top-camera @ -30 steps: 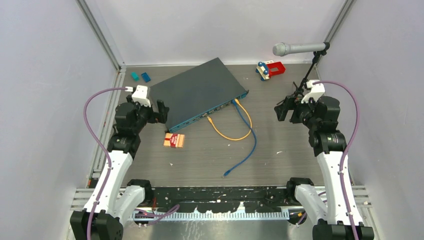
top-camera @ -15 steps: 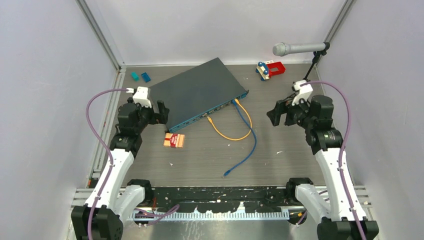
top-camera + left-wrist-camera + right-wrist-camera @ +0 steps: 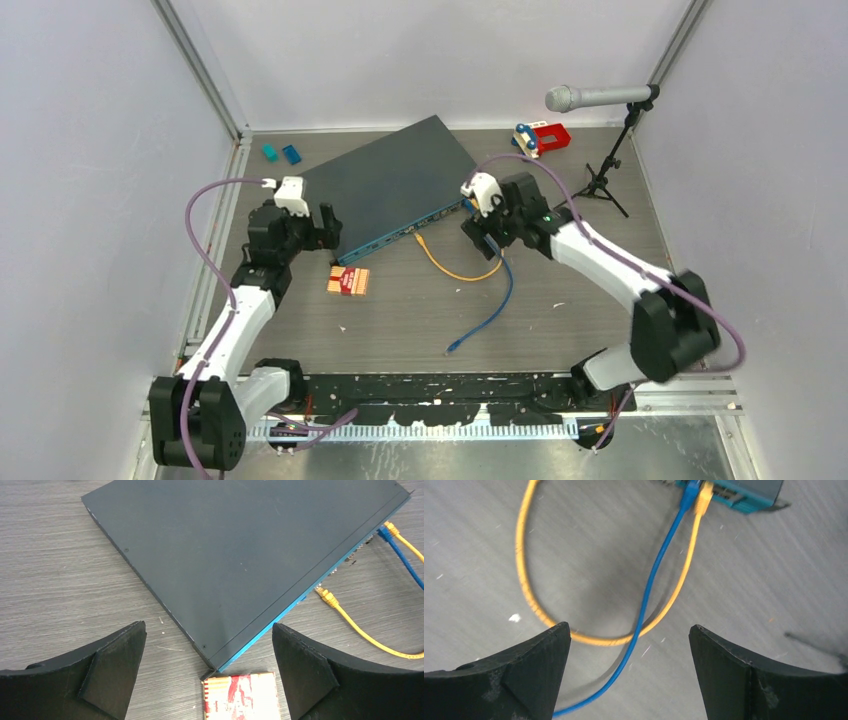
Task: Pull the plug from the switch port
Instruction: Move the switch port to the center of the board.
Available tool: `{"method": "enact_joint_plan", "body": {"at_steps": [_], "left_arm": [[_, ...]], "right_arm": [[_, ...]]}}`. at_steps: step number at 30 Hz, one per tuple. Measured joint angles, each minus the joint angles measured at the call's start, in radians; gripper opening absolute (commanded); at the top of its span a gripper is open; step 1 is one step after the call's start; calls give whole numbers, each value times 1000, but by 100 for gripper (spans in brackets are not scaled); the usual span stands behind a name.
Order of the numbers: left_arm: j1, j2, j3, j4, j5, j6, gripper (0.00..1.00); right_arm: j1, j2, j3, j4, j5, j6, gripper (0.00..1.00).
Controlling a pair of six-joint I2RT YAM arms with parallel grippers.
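My right gripper (image 3: 629,630) hangs wide open above the blue plug (image 3: 691,487) and yellow plug (image 3: 704,496) in the switch (image 3: 240,545); my left gripper (image 3: 207,627), open too, faces its near corner.

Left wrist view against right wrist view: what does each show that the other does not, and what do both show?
Only the left wrist view shows the wide dark slate-grey top of the switch, a small red-and-yellow striped block and a second yellow plug near the teal front edge. Only the right wrist view shows the yellow cable looping and crossing the blue cable. Both show the blue plug and yellow plug side by side at that edge.
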Motion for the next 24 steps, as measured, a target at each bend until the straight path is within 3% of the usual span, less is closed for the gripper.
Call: {"method": "enact_joint_plan", "body": {"at_steps": [5,10,18,24], "left_arm": [[0,55,3,5,-31,2,100],[0,117,28,5,-47,2,100],[0,233,92,23,-49,-6,100],[0,267,99,31,-49,-8,100]], "right_arm": [[0,275,227,18,38,-80,89],[-17,430,390,48,35,-67,89],[-94,605,564,140,19,195,84],[-126,686,601,180,35,381,84]]}}
